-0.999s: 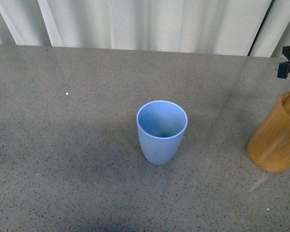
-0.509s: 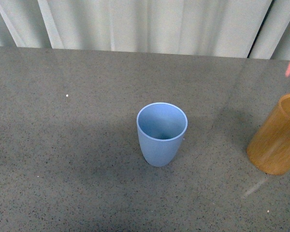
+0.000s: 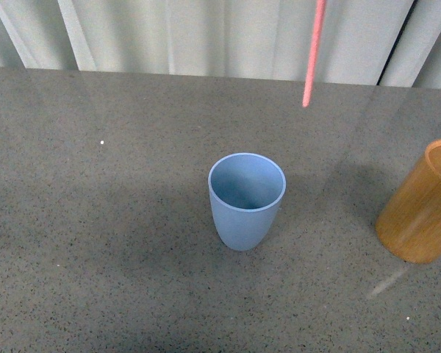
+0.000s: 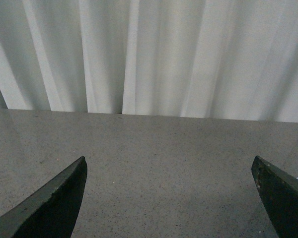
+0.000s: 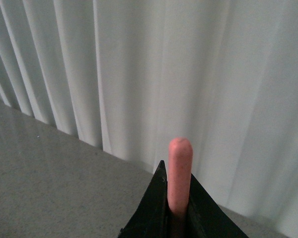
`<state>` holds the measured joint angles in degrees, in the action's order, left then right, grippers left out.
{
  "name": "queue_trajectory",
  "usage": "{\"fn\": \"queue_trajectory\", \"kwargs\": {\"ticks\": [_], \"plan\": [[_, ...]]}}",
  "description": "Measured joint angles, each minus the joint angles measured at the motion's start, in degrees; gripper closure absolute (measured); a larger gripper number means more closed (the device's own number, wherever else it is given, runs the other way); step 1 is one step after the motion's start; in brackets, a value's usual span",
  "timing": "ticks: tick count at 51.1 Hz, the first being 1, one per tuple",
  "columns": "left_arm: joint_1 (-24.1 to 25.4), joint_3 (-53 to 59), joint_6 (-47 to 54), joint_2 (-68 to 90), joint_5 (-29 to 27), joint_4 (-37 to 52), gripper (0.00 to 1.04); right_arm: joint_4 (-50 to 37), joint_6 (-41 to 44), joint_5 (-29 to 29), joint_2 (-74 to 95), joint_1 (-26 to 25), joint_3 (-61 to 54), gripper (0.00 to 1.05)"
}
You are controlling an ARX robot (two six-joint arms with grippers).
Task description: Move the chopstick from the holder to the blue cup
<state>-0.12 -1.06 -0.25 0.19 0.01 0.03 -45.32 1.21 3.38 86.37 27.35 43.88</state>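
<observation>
the chopstick point(image 5: 180, 163) is clamped between the dark fingers point(image 5: 151, 213) of the right gripper point(image 5: 178, 193), with its rounded end showing past the fingertips. in the front view it is seen hanging almost upright in the air, its lower tip held clear of the blue cup point(image 3: 246, 202) below. the holder point(image 3: 421, 206) is seen standing well apart from both. the left gripper point(image 4: 169, 163) is held with its fingers point(image 4: 54, 208) spread wide, the table point(image 4: 164, 148) seen between them.
</observation>
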Motion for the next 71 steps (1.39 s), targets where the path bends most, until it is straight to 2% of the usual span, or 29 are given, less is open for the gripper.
{"fn": "queue_trajectory", "kwargs": {"ticks": [15, 46, 51, 54, 57, 71], "plan": [[0.0, 0.0, 0.0, 0.0, 0.0, 0.0, 0.07, -3.8, -1.7, -1.9, 6.4, 5.1, -1.0, 1.03], [0.0, 0.0, 0.0, 0.0, 0.0, 0.0, 0.07, -10.6, -3.6, -3.9, 16.5, 6.5, -4.9, 1.03], [0.0, 0.0, 0.0, 0.0, 0.0, 0.0, 0.07, -10.5, -3.7, -4.4, 17.0, 6.5, -5.0, 0.87], [0.0, 0.0, 0.0, 0.0, 0.0, 0.0, 0.07, -9.9, -4.2, -4.8, 16.7, 6.5, -5.0, 0.73], [0.0, 0.0, 0.0, 0.0, 0.0, 0.0, 0.07, -8.5, -4.6, -5.5, 15.6, 6.3, -5.0, 0.63], [0.0, 0.0, 0.0, 0.0, 0.0, 0.0, 0.07, -1.4, -5.0, -8.9, 2.5, 2.7, -6.7, 0.22]]}}
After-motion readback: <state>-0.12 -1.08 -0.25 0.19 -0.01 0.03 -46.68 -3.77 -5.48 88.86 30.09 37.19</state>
